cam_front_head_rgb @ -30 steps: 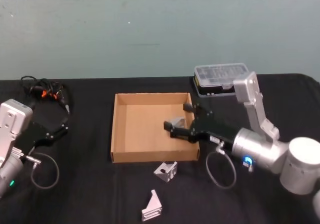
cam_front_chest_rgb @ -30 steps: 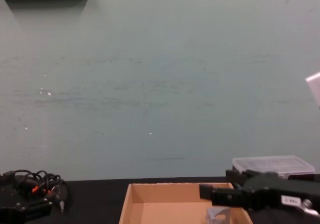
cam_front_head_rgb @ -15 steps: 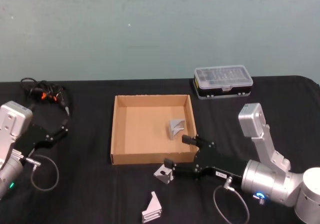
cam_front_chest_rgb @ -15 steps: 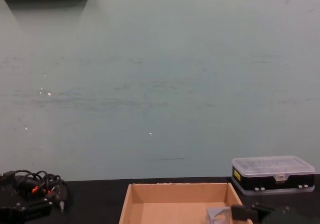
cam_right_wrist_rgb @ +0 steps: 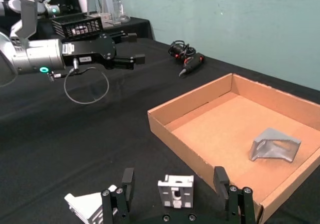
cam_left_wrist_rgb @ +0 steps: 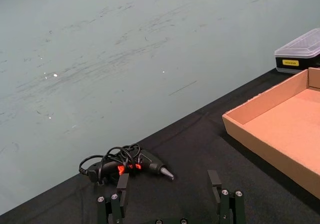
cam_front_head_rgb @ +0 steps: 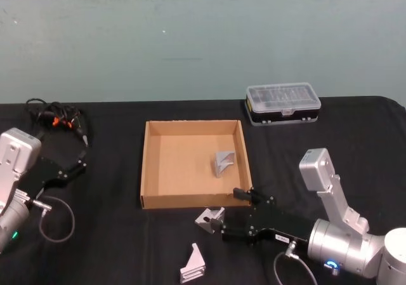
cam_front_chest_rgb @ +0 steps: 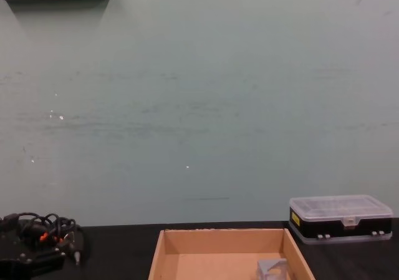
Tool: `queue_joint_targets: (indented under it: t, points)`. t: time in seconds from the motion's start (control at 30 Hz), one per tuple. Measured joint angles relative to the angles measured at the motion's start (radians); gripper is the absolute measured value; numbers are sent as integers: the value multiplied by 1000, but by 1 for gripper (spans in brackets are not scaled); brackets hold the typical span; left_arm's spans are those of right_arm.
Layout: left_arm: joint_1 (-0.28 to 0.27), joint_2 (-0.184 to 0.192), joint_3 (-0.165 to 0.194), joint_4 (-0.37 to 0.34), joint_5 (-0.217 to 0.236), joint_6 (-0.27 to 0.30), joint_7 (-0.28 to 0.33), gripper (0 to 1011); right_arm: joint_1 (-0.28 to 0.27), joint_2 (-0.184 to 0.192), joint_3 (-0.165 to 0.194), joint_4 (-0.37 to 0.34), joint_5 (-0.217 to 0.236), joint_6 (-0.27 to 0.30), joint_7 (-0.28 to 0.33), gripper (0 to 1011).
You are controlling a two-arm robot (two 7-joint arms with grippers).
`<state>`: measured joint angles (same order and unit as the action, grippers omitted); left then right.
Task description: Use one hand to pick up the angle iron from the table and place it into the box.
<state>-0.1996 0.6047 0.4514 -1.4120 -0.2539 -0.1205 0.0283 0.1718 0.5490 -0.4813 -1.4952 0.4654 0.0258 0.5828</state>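
Observation:
The brown cardboard box (cam_front_head_rgb: 147, 164) sits mid-table, and one grey angle iron (cam_front_head_rgb: 223, 162) lies inside it near the right wall, also visible in the chest view (cam_front_chest_rgb: 272, 269). A second angle iron (cam_front_head_rgb: 210, 218) rests on the black table (cam_front_head_rgb: 114, 247) just in front of the box. My right gripper (cam_front_head_rgb: 231, 214) is open, low over the table, its fingers either side of that piece (cam_right_wrist_rgb: 175, 191) without gripping it. A third angle iron (cam_front_head_rgb: 192, 265) lies nearer the front edge. My left gripper (cam_front_head_rgb: 77, 164) is parked at the far left, open (cam_left_wrist_rgb: 168, 184).
A clear-lidded black organiser case (cam_front_head_rgb: 283, 103) stands behind the box at the right. A hot glue gun with a coiled cable (cam_front_head_rgb: 56, 117) lies at the back left. Loose cable loops hang by each wrist.
My right gripper left the box, with an angle iron now lying inside it. It pulled back toward the front and dropped to the angle iron in front of the box. The left arm stayed still.

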Motion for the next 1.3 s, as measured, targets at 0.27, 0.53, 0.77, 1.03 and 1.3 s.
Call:
queue_joint_targets:
  t: [0.27, 0.53, 0.77, 1.03, 1.3]
  points:
    - [0, 0, 0, 0, 0, 0, 0, 1000, 18, -20, -15, 37, -12, -2, 0, 1003]
    - [0, 0, 0, 0, 0, 0, 0, 1000, 45, -41, -29, 76, -26, 5, 3, 1003]
    - [0, 0, 0, 0, 0, 0, 0, 1000, 67, -53, -42, 105, -37, 15, 13, 1003]
    - [0, 0, 0, 0, 0, 0, 0, 1000, 86, -62, -54, 128, -41, 29, 24, 1003]
    - [0, 0, 0, 0, 0, 0, 0, 1000, 98, -70, -62, 140, -43, 38, 25, 1003]
